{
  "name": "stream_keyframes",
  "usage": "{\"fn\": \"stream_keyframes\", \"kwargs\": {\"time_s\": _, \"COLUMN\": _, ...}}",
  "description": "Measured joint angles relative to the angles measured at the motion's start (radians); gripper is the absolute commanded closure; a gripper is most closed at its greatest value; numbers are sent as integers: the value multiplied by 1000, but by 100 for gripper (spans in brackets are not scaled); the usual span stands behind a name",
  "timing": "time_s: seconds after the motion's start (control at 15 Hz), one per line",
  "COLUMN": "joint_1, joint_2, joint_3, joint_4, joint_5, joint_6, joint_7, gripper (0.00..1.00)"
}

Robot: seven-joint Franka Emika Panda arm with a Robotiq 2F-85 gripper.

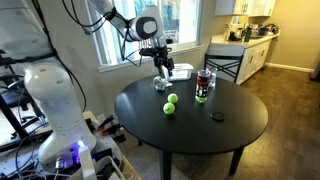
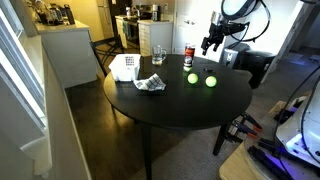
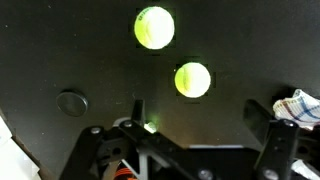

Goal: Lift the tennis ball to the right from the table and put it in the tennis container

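Two identical yellow-green tennis balls lie close together on the round black table [image 1: 240, 125]: one ball [image 1: 172, 98] and the other ball [image 1: 168, 109]. Both also show in an exterior view [image 2: 192, 78], [image 2: 210, 81] and in the wrist view [image 3: 154, 28], [image 3: 192, 79]. The tennis container [image 1: 203, 85], a clear tube with a dark red upper part, stands upright on the table beyond them; it also shows in an exterior view [image 2: 189, 54]. My gripper [image 1: 160, 62] [image 2: 211, 42] [image 3: 200, 115] hangs above the table near the balls, open and empty.
A low white tray [image 1: 181, 72] [image 2: 124, 67] sits at the table's edge. A crumpled white checkered cloth [image 1: 160, 85] [image 2: 150, 84] [image 3: 298, 105] lies near the balls. A small dark disc [image 1: 217, 117] [image 3: 72, 102] lies on the table. A clear glass [image 2: 157, 55] stands by the tray.
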Motion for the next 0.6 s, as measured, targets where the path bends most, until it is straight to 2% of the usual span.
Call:
{"fn": "stream_keyframes", "kwargs": {"time_s": 0.33, "joint_1": 0, "joint_2": 11, "joint_3": -2, "joint_4": 0, "joint_5": 0, "joint_6": 0, "joint_7": 0, "gripper": 0}}
{"fn": "stream_keyframes", "kwargs": {"time_s": 0.6, "joint_1": 0, "joint_2": 98, "joint_3": -28, "joint_4": -1, "joint_5": 13, "joint_6": 0, "joint_7": -1, "gripper": 0}}
